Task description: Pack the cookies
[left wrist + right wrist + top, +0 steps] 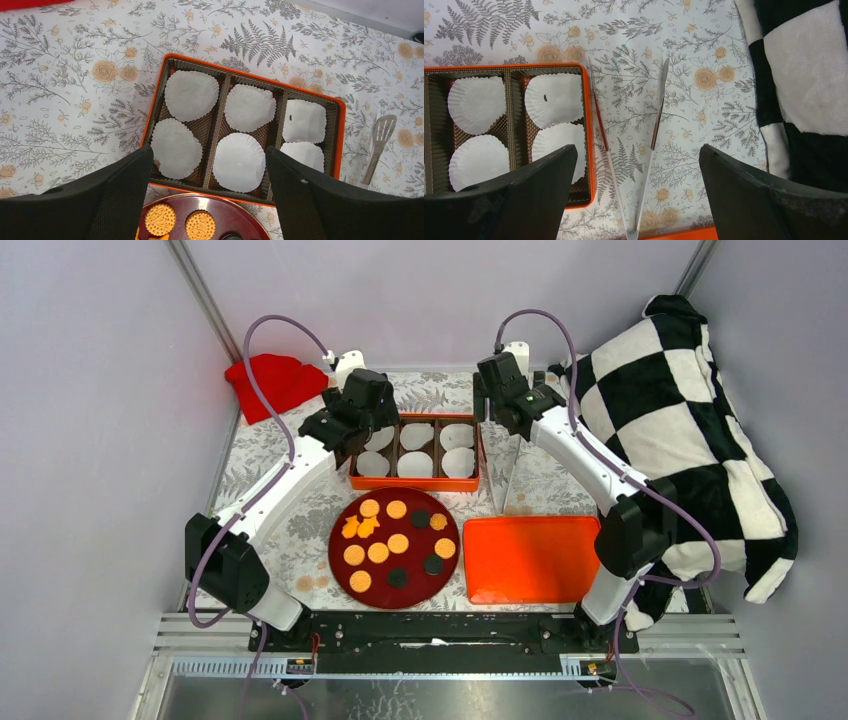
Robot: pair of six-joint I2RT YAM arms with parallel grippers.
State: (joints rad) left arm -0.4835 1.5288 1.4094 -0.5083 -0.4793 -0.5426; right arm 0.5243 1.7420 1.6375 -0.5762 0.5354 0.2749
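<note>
All cookies (398,543): on the plate (420,592), lower centre of the top view. Eight tan rounds, three black rounds, and two orange star-like pieces at the plate's left side.
plate: dark red and round, just below the box (415,485) in frame and just left of the lid (530,558).
left gripper (208,152): fingers spread wide with nothing between them. It hangs over the box's far left corner (the wrist view looks straight through the gap onto the cups).
right gripper (638,149): also wide open and holding nothing. It is up above the table off the box's right end, with the tongs (656,120) framed in the gap in its wrist view.
box: orange rim with a brown ribbed liner, three columns of two pockets. It sits at centre of the top view.
cups (191,95): six white paper cups, one per pocket. The upper right one has a small dark speck.
lid: flat orange rectangle, lower right of centre in the top view.
tongs: thin metal, lying on the floral table cover between the box and the checked cloth (680,410). The arms splay toward the top of frame and the joined end is by the lid's upper edge.
checked cloth: black and white, bunched along the right side of the top view.
red cloth (275,380): upper left, at the table's far corner.
</note>
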